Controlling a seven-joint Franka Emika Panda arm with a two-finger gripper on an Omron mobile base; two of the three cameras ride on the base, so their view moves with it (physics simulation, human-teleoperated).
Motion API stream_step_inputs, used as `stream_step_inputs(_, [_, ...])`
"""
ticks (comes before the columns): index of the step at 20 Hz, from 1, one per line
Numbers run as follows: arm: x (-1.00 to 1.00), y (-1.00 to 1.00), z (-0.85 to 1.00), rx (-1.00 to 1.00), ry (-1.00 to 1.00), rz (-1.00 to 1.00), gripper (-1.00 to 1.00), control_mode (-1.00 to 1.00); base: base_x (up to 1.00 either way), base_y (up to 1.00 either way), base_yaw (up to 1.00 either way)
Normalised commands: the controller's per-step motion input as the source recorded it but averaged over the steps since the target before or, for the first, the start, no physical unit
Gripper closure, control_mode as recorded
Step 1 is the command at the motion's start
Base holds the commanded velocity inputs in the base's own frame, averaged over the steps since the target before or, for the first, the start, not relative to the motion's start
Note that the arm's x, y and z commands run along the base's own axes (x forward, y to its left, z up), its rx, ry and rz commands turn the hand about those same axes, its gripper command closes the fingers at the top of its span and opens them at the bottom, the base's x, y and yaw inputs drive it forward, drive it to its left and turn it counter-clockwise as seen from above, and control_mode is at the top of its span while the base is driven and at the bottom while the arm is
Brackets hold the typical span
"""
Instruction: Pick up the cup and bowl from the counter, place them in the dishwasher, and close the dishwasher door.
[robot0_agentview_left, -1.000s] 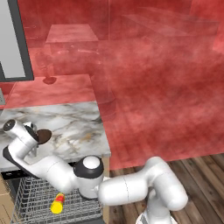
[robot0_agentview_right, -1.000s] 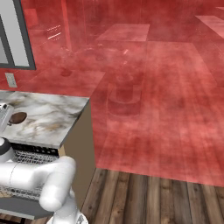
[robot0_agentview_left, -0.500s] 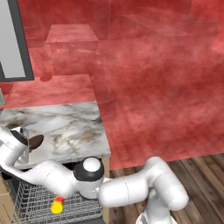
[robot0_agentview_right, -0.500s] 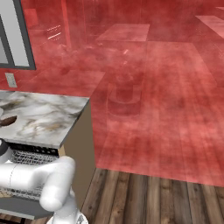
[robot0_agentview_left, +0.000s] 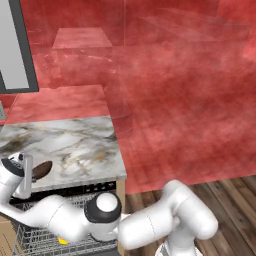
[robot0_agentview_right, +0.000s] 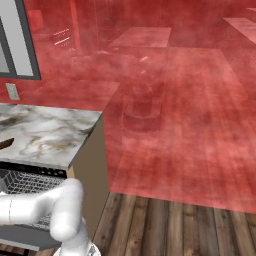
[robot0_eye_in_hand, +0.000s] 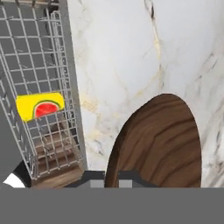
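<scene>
The bowl (robot0_eye_in_hand: 159, 140), tilted on edge, is pinched at its rim by the gripper (robot0_eye_in_hand: 111, 175) and hangs over the counter (robot0_eye_in_hand: 131, 52) near its front edge, having been carried leftward from further in. The cup (robot0_eye_in_hand: 40, 106) already lies in the dishwasher (robot0_eye_in_hand: 39, 65) rack. Judged, the bowl goes in next, then the door.

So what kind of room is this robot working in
Most likely a kitchen: a marble counter, a dishwasher with a wire rack under it holding a yellow cup, and a brown bowl in the gripper.
</scene>
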Motion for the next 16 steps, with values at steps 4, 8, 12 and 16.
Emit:
stream_step_inputs(4, [-0.46, -0.66, 0.0, 0.01, -0.05, 0.0, 1.0, -1.0, 0.0, 0.0, 0.0])
stream_step_inputs(8, [-0.39, -0.53, -0.1, 0.04, 0.0, 0.0, 1.0, -1.0, 0.0, 0.0, 0.0])
stream_step_inputs(12, [-0.42, -0.38, -0.11, 0.06, 0.0, 0.04, 1.0, -1.0, 0.0, 0.0, 0.0])
stream_step_inputs(16, [-0.43, -0.2, -0.13, 0.06, 0.0, 0.1, 1.0, -1.0, 0.0, 0.0, 0.0])
